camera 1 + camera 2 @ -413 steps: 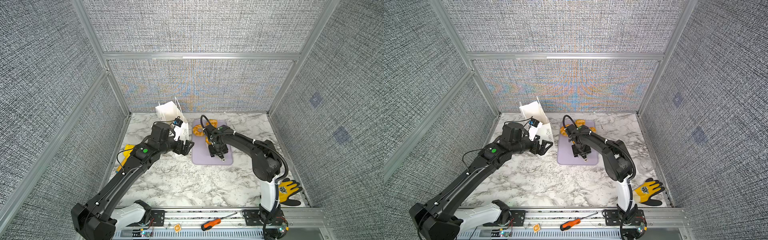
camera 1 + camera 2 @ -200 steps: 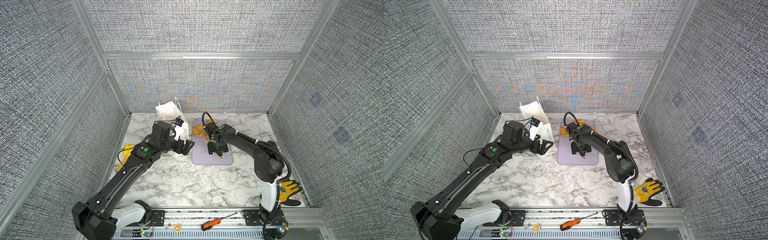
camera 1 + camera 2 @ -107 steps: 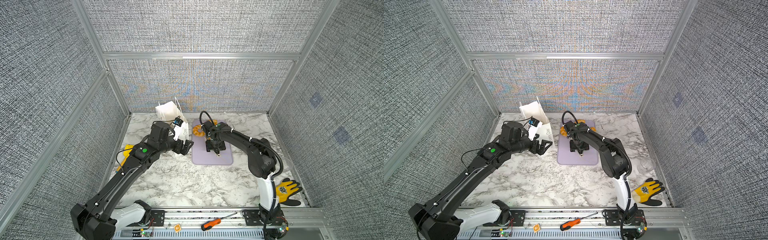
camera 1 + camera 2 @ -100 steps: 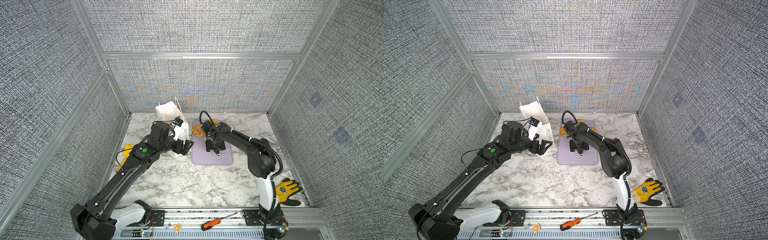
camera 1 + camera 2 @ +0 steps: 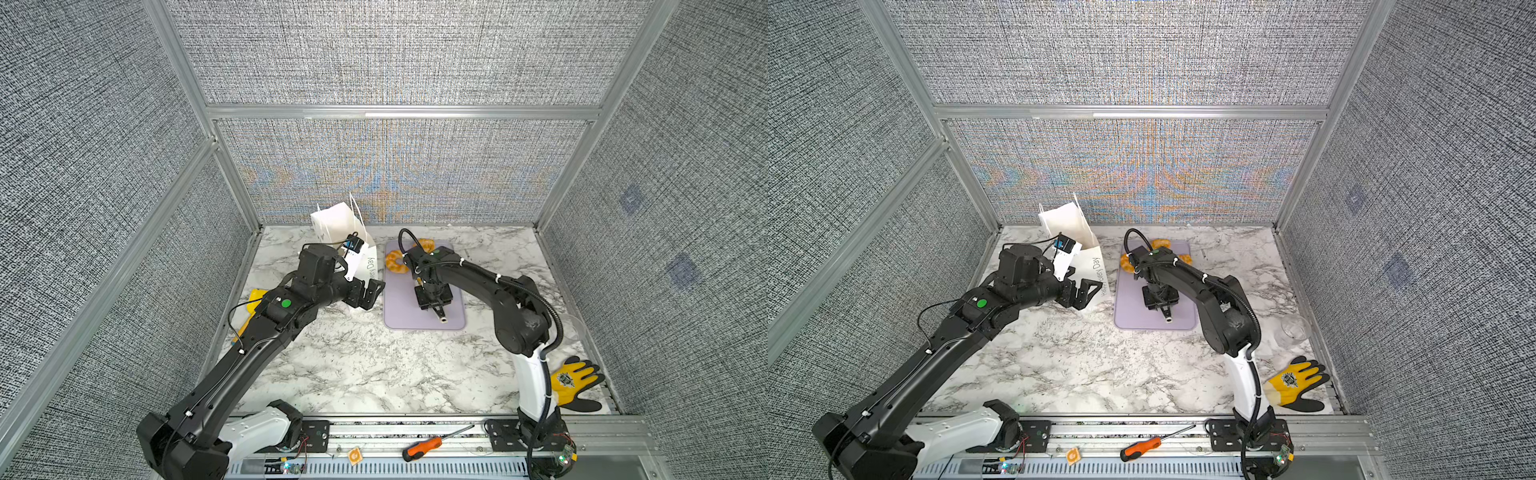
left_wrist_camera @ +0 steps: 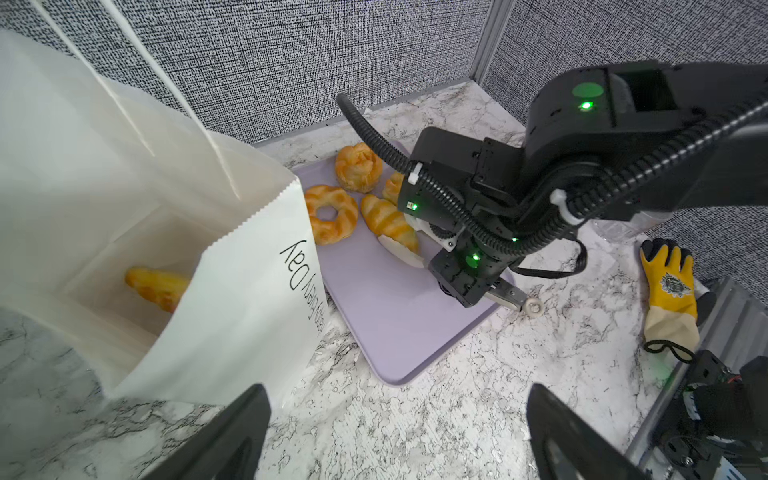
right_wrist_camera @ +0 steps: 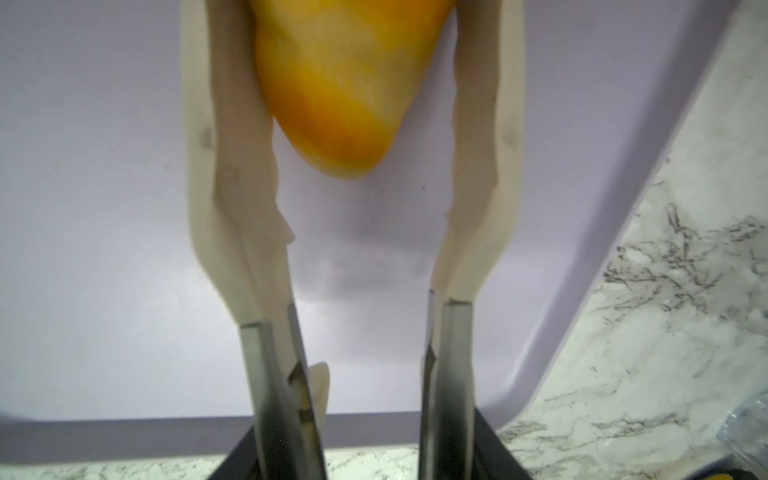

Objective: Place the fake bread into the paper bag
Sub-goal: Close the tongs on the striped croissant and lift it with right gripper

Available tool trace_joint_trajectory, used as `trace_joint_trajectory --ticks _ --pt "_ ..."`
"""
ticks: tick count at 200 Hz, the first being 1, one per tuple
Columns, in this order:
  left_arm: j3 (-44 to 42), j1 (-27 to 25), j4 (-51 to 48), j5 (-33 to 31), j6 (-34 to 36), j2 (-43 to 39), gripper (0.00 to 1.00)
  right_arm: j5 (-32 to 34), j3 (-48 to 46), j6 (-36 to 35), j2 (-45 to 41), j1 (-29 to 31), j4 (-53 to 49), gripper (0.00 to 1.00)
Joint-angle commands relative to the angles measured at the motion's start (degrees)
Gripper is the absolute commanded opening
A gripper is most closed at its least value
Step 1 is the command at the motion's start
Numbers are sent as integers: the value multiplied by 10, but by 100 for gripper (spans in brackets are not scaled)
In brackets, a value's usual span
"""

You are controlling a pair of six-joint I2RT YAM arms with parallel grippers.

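Straddling a croissant (image 7: pixel 340 83), right end effector (image 7: pixel 353 33) perhaps touching; left end effector (image 6: pixel 395 436) wide apart beside paper bag (image 6: pixel 249 291)

Grey woven panels (image 5: pixel 395 54) in aluminium framing (image 5: pixel 399 112) enclose a marble-patterned tabletop (image 5: pixel 374 365), evenly lit, seemingly from above.

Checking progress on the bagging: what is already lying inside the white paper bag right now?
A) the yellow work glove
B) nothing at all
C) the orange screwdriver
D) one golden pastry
D: the left wrist view looks into the open paper bag, where a single golden pastry lies on its bottom; the glove is out on the marble.
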Motion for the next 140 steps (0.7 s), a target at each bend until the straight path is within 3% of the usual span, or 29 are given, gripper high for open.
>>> trace_joint_trajectory --ticks 1,96,140 --pt "3 0 3 -2 6 0 98 -6 -21 -13 -27 0 -15 49" --pt "8 1 27 52 -10 8 99 -91 -181 -53 -183 -3 114 47" --pt "23 1 28 43 -13 14 99 -124 -211 -56 -221 -11 154 47"
